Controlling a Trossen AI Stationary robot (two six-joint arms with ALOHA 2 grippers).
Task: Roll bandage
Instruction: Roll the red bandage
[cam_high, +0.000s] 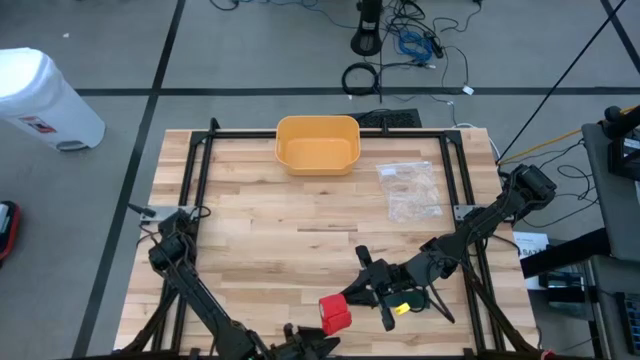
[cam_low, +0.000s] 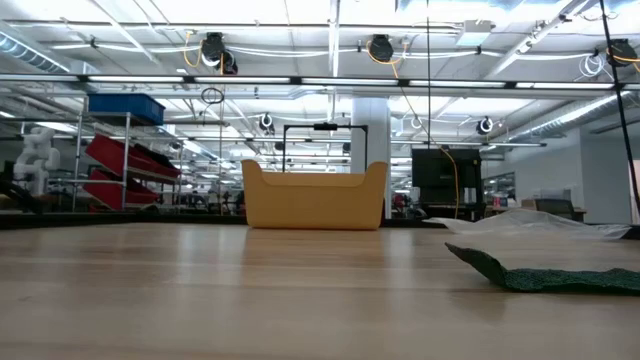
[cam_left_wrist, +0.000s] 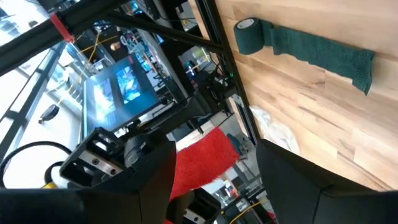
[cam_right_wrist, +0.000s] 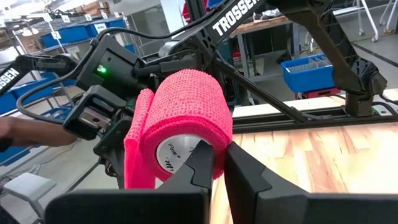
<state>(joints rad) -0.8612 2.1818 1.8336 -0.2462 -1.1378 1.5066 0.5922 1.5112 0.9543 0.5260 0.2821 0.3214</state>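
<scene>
— Right hand (cam_right_wrist: 217, 152) first: what's it doing?
— It's pinched nearly shut on the pink bandage roll (cam_right_wrist: 189, 118). One finger sits at the white core and the other against the outer wraps, so the wall of the roll is clamped between them. The roll is held up off the surface (cam_high: 260, 230), near the front edge and a little right of the middle.
— And from above?
— Same picture. The pink bandage roll shows between the two arms, with the right hand just to its right and the left hand (cam_high: 312, 342) just in front of it, at the near edge.
— Is the left hand gripping anything?
— Its fingers (cam_left_wrist: 292, 180) stand wide apart. Pink fabric lies in the gap, close against one finger and clear of the other, so I'd call it open around the bandage rather than clamped. Whether it touches the cloth, I cannot tell.
— Any loose end on the roll?
— Yes, a flap of pink cloth hangs down the side of the roll that faces the left hand.
— What else is on the surface?
— A green bandage (cam_left_wrist: 311, 46), partly unrolled, lying flat with its strip trailing away from the roll. At the far edge stands a yellow tub (cam_high: 317, 143), and right of it lies a clear plastic bag (cam_high: 410, 190)
</scene>
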